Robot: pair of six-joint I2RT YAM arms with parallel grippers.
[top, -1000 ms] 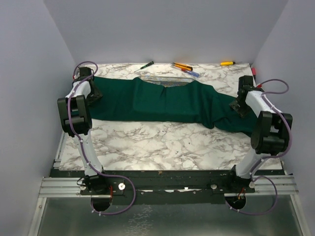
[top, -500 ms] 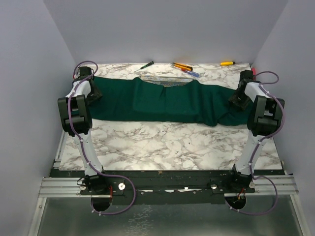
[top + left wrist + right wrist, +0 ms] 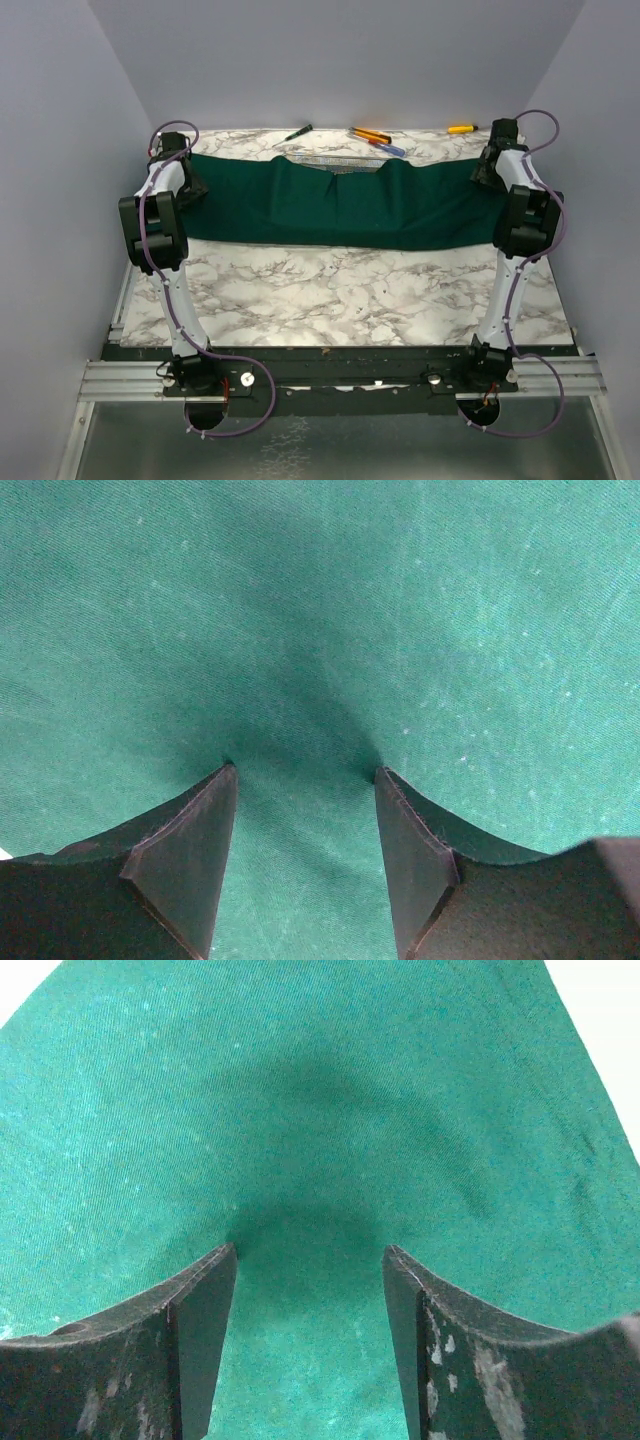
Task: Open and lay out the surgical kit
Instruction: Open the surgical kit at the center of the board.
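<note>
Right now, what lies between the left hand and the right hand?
The dark green cloth spans from the left hand to the right hand, and the wire-mesh tray peeks out at its far edge. The top view shows this.

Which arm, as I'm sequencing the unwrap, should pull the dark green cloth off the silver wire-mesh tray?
Right, narrowly: the left hand and right hand rest on the dark green cloth similarly far from the silver wire-mesh tray, but the right sits level with it.

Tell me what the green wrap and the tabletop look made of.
The green wrap looks like matte woven fabric, perhaps cotton: fine weave lines and lint specks. The tabletop is marble-patterned, white with grey veins; possibly printed laminate, not stone.
</note>
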